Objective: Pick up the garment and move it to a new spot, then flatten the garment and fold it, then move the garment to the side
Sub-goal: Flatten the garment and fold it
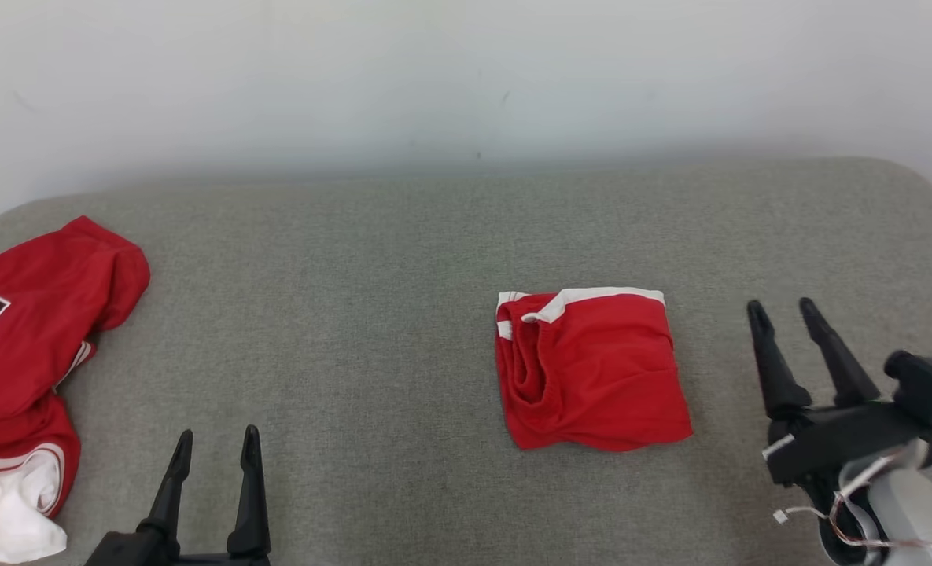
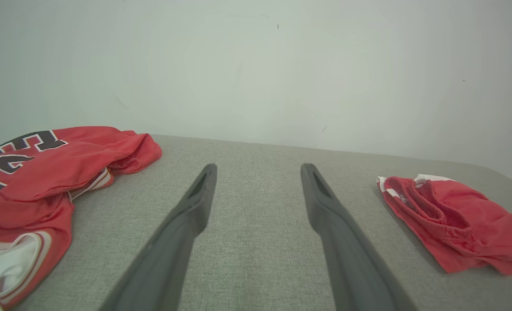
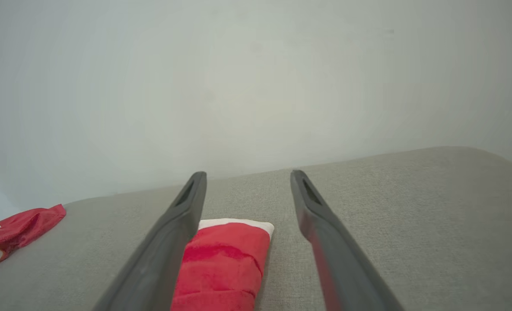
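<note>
Grey cushion (image 1: 371, 259), folded garment (image 1: 595, 369) just left of right end effector (image 1: 782, 306)

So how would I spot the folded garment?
On the grey padded surface by the pale wall, look right of centre, beside the right gripper. The folded garment is a compact red square with a white band; the red jersey far left is crumpled, with black lettering.

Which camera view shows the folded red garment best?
The head view: the folded red garment lies whole, all four edges and its white trim visible. The left wrist view shows it low and oblique at the right. The right wrist view shows one end, cropped below, partly behind the right end effector.
</note>
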Robot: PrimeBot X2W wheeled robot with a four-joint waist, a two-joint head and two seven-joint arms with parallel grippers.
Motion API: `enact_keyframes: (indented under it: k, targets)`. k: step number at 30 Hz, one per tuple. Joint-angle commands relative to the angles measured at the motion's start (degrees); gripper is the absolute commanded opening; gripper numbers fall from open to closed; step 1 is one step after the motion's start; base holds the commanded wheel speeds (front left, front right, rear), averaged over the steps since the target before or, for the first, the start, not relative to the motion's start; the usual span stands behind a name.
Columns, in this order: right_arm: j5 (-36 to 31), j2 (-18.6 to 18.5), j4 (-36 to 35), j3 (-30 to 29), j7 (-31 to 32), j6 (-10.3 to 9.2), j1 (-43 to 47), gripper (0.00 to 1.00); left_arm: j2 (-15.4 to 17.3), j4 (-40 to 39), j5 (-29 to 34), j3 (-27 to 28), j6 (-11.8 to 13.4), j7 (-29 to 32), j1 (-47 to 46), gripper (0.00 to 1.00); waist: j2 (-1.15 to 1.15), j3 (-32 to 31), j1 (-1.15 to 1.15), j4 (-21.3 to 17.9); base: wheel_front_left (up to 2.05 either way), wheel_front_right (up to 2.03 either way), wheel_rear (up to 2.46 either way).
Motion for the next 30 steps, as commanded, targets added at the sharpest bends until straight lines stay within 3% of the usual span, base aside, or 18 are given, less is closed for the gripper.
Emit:
enact_keyframes:
  k: [1, 7, 13, 20, 30]
  targets:
    - [-2.2, 0.3, -2.1, -2.1, -0.3, -0.14, 2.0, 1.0, 0.0, -0.3, 0.6, 0.3, 0.0, -0.2, 0.7, 1.0, 0.0, -0.5, 0.0, -0.7, 0.0, 0.0, 0.0]
    - [-11.2, 5.1, -12.6, -11.9, -0.3, -0.14, 13.0, 1.0, 0.0, -0.8, 1.2, 1.1, 0.0, -0.2, 1.8, 1.0, 0.0, -1.3, 0.0, -1.2, 0.0, 0.0, 0.0]
    - [-16.3, 10.3, -17.8, -16.7, -0.3, -0.14, 21.7, 1.0, 0.0, -0.7, 2.2, 1.7, 0.1, -0.2, 3.2, 1.0, 0.0, -2.3, 0.0, -1.2, 0.0, 0.0, 0.0]
    - [-19.4, 13.0, -19.3, -17.0, -0.3, -0.14, 25.7, 1.0, 0.0, -0.4, 3.8, 2.7, 0.1, -0.2, 4.2, 1.0, 0.0, -2.8, 0.0, -0.9, 0.0, 0.0, 0.0]
    - [-20.6, 13.7, -19.0, -17.0, -0.3, -0.14, 26.6, 1.0, 0.0, -0.4, 3.9, 3.0, -0.2, -0.2, 5.0, 1.0, 0.0, -3.2, 0.0, 0.2, 0.0, 0.0, 0.0]
